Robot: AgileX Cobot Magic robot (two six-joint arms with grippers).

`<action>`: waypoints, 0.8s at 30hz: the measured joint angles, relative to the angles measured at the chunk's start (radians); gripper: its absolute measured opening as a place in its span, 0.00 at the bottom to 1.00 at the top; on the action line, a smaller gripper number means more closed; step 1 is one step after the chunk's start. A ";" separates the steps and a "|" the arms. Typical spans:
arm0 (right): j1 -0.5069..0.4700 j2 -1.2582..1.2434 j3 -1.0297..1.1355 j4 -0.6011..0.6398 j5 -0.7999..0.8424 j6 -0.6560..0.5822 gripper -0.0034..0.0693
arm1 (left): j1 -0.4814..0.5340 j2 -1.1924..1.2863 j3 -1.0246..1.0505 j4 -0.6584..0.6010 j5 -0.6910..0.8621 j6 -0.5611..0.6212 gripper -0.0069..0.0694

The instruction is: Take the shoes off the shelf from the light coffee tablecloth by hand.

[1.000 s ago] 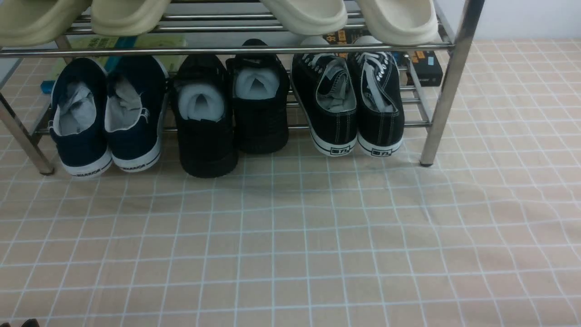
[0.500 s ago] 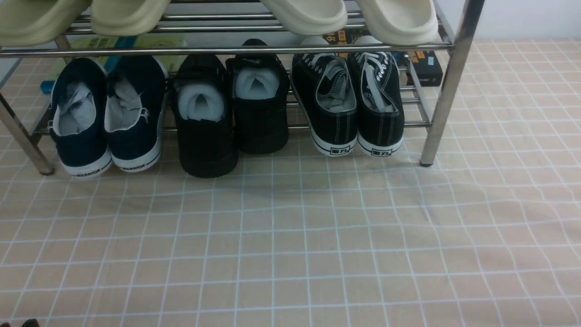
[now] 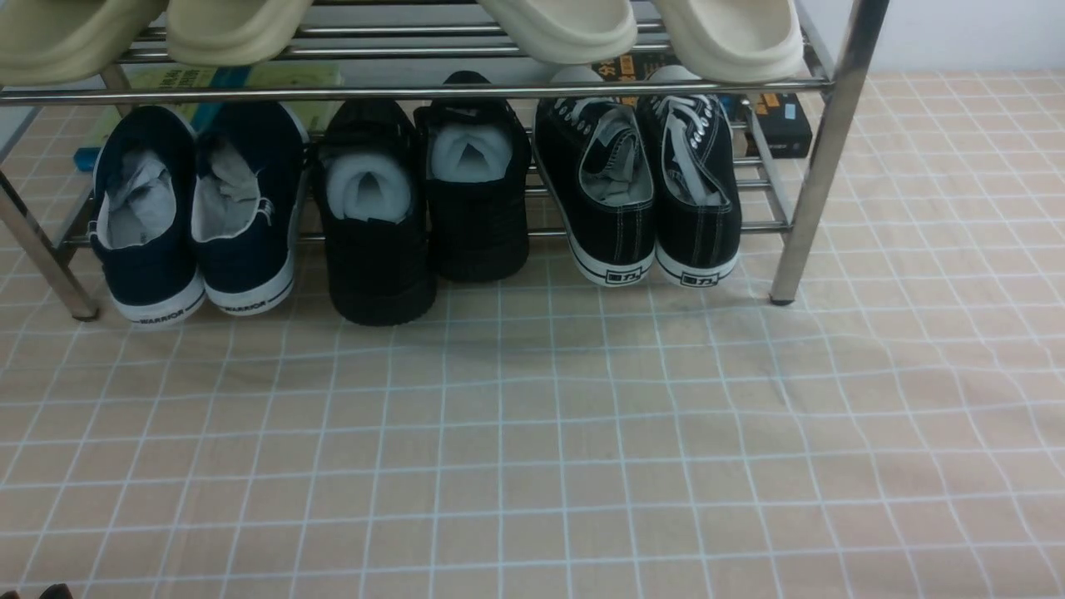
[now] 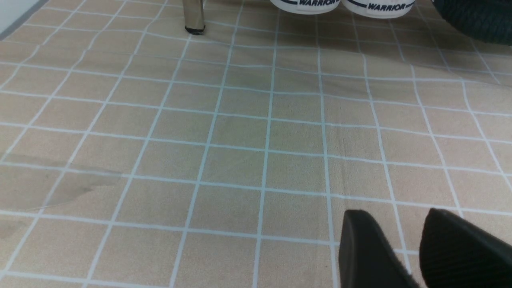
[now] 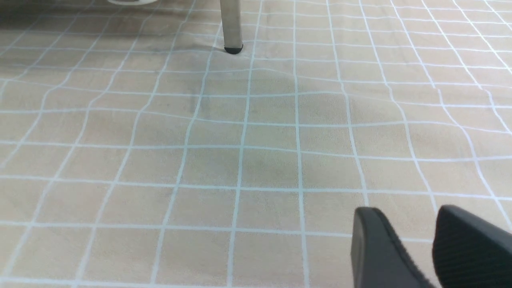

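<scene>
Closest in, the left gripper [image 4: 398,214] and the right gripper [image 5: 408,210] hover low over the light coffee tablecloth [image 3: 532,433]. Each has its 2 black ribbed fingers parted, with only cloth showing between them, grasping nothing. The cloth is soft beige, gridded with thin white lines and gently wrinkled.

Well beyond both grippers stands the shelf [image 3: 819,158], shiny chrome tubing in 2 tiers. The shoes [image 3: 653,195] sit at the right end of its lower tier, heels toward the arms. They are 2 black canvas sneakers with white stitching, laces and soles.

Left of them are 2 black chunky shoes [image 3: 424,200] stuffed with white paper, then 2 navy slip-ons [image 3: 200,216]. On the upper tier rest 4 smooth, rounded pale slippers [image 3: 641,29].
</scene>
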 joint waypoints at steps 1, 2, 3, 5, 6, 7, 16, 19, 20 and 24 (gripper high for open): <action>0.000 0.000 0.000 0.053 -0.004 0.040 0.38 | 0.000 0.000 0.000 0.000 0.000 0.000 0.41; 0.000 0.000 0.001 0.123 -0.005 0.092 0.38 | 0.000 0.000 0.000 0.000 0.000 0.000 0.41; 0.000 0.000 0.002 0.185 -0.008 0.136 0.38 | 0.000 0.000 0.000 0.000 0.000 0.000 0.41; 0.000 0.000 0.006 0.312 -0.008 0.223 0.38 | 0.000 0.000 0.000 0.000 0.000 0.000 0.41; 0.000 0.000 0.008 0.384 -0.008 0.269 0.38 | 0.000 0.000 0.000 0.000 0.000 0.000 0.41; 0.000 0.000 0.009 0.450 -0.008 0.307 0.38 | 0.000 0.000 0.000 0.000 0.000 0.000 0.41; 0.000 0.000 0.010 0.781 -0.031 0.347 0.38 | 0.000 0.000 0.000 0.000 0.000 0.000 0.41; 0.000 0.000 0.001 0.836 -0.031 0.279 0.38 | 0.000 0.000 0.000 0.000 0.000 0.000 0.41; 0.000 0.000 -0.032 0.867 -0.031 0.179 0.38 | 0.000 0.000 0.000 0.000 0.000 0.000 0.41; 0.000 0.004 -0.156 0.895 -0.081 -0.093 0.36 | 0.000 0.000 0.000 0.000 0.000 0.000 0.41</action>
